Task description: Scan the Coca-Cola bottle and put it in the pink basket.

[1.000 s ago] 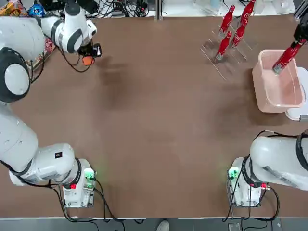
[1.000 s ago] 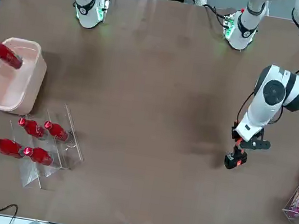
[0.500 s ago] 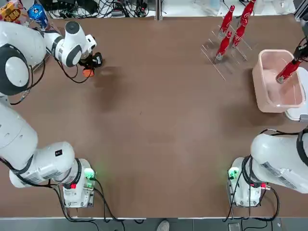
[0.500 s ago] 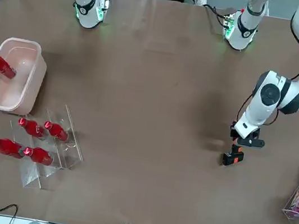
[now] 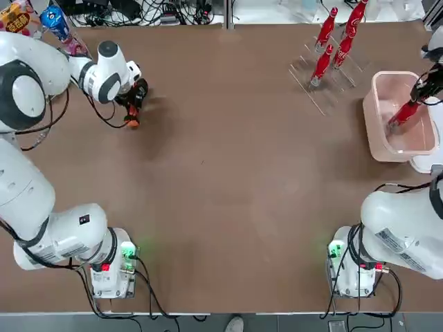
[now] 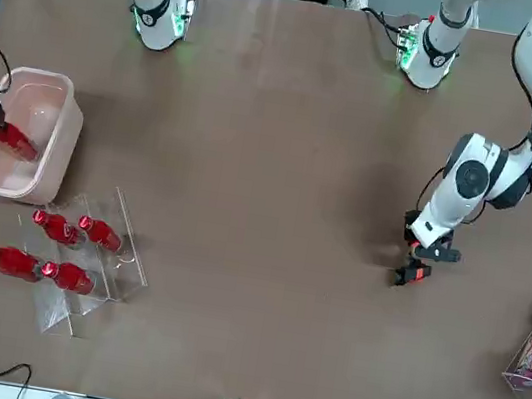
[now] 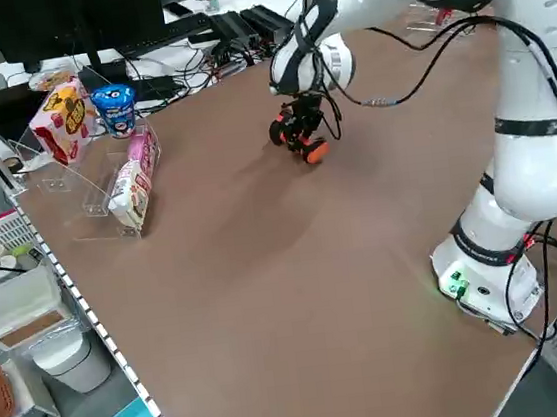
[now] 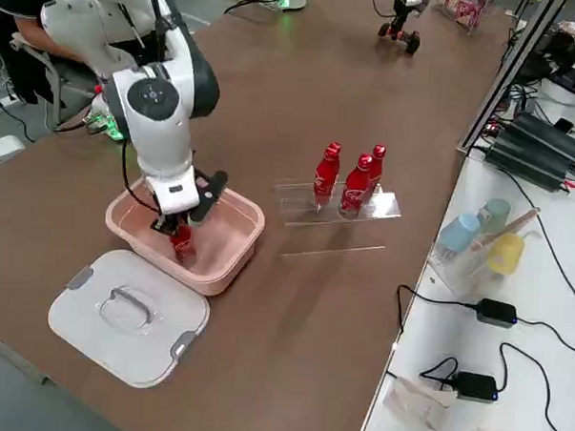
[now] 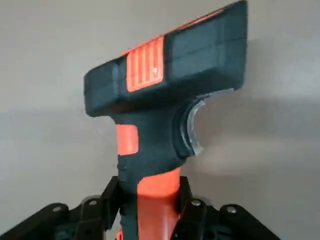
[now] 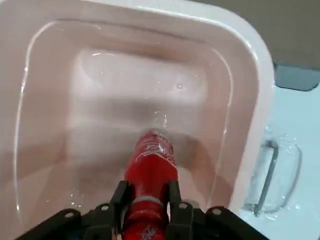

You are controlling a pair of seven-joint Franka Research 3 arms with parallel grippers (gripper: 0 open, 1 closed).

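The Coca-Cola bottle [image 5: 403,114] is red and tilts base-down inside the pink basket [image 5: 370,124] at the table's right edge. My right gripper [image 5: 423,88] is shut on its neck. In the right wrist view the bottle [image 10: 150,160] points at the floor of the basket [image 10: 240,100] from my right gripper [image 10: 147,192]. From the right side the bottle [image 8: 181,241] is low in the tub. My left gripper [image 5: 135,97] is shut on the orange-and-black scanner [image 5: 131,121], held low over the far left of the table. The scanner [image 9: 165,80] fills the left wrist view.
A clear rack [image 5: 308,83] with several more red bottles stands at the far right, beside the basket. A white lid [image 8: 130,314] lies on the table next to the basket. A clear holder with snack packs [image 7: 114,177] sits at the far left corner.
My right gripper has lowered the bottle from above the rim down into the basket. My left gripper has brought the scanner down toward the table and slightly nearer the robot.
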